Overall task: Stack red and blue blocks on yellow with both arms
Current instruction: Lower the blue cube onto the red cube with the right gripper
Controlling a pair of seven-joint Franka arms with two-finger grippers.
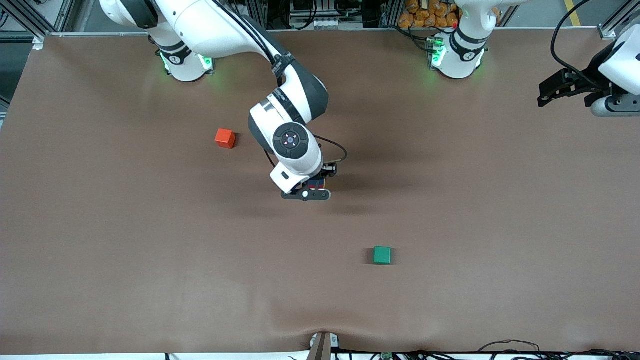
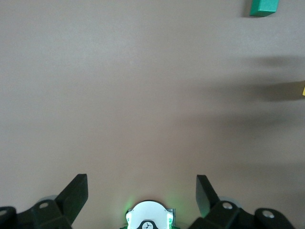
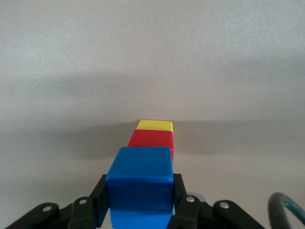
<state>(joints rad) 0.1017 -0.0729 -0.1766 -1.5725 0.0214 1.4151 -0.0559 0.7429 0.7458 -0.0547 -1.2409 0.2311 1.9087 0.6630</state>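
Blue block (image 3: pixel 139 179) sits clamped in the right gripper (image 3: pixel 138 210) over the red block (image 3: pixel 151 139) and yellow block (image 3: pixel 155 125), mid-table. Releasing off-centre could topple the stack. From the front the wrist hides it, so contact is probably unmade. Left gripper (image 2: pixel 142 193) waits, jaws apart, at its table end.

Bright even light, soft shadows

The front camera is looking down from high across the table (image 1: pixel 100 250). Each wrist camera is facing down along its fingers; the left wrist and front views are sharing the green cube (image 2: pixel 262 7).
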